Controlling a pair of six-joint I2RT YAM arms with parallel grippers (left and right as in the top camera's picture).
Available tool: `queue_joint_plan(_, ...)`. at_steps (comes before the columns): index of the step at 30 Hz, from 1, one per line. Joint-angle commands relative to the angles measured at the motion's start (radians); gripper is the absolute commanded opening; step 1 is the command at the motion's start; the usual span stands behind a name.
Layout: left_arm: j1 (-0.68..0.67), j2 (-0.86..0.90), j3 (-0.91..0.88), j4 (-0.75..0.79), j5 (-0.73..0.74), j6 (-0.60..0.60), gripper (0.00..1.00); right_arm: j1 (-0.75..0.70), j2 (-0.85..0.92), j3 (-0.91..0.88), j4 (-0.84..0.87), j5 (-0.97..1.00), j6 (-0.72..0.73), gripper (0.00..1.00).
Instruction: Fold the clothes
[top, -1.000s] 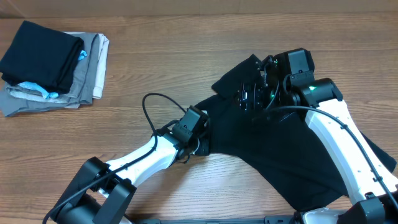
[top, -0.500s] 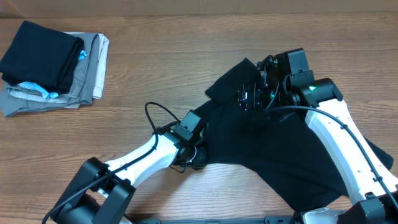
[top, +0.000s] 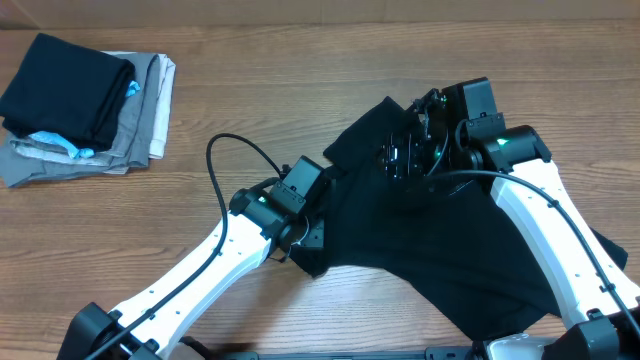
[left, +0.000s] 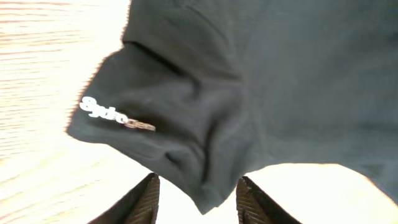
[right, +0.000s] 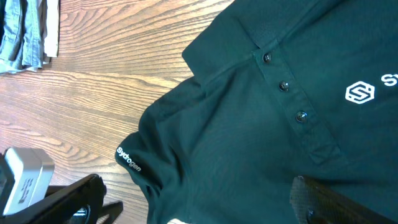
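Note:
The clothes, a black collared shirt (top: 450, 240), lie spread over the right half of the table. One sleeve reaches toward the front left. My left gripper (top: 308, 238) hovers at that sleeve's tip. In the left wrist view the left gripper (left: 200, 202) is open, and the sleeve corner (left: 208, 196) hangs loose between the fingers (left: 144, 200), clamped by neither. White lettering (left: 115, 115) marks the sleeve hem. My right gripper (top: 400, 158) stands wide open above the collar area. The right wrist view shows the button placket (right: 283, 86), the white chest logo (right: 360, 92) and one finger (right: 323, 200) over the cloth.
A stack of folded garments (top: 85, 100), black on grey with light-blue bits, sits at the back left. The left arm's black cable (top: 225, 160) loops over the bare wood. The left arm's wrist (right: 37, 186) shows at the lower left of the right wrist view.
My left gripper has opened and let go of the sleeve, which now lies further toward the front. The left arm swung its elbow outward. The right arm stayed put.

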Motion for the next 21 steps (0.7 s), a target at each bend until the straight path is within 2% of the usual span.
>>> queue_joint_plan(1, -0.001, 0.041, -0.001, 0.000, -0.104, 0.029, 0.32, -0.003, -0.002, 0.007, 0.003, -0.005, 0.002, 1.00)
queue_joint_plan(3, -0.001, 0.071, -0.001, 0.003, -0.117, 0.029, 0.25, -0.003, -0.002, 0.007, 0.003, -0.005, 0.002, 1.00)
queue_joint_plan(7, 0.005, 0.134, -0.001, 0.004, -0.171, 0.029, 0.20, -0.003, -0.002, 0.007, 0.002, -0.005, 0.002, 1.00)
queue_joint_plan(9, 0.020, 0.180, -0.001, 0.013, -0.176, 0.029, 0.13, -0.003, -0.002, 0.007, 0.003, -0.005, 0.002, 1.00)
queue_joint_plan(21, 0.166, 0.327, -0.001, 0.043, -0.179, 0.049, 0.13, -0.003, -0.002, 0.007, 0.003, -0.005, 0.002, 1.00)
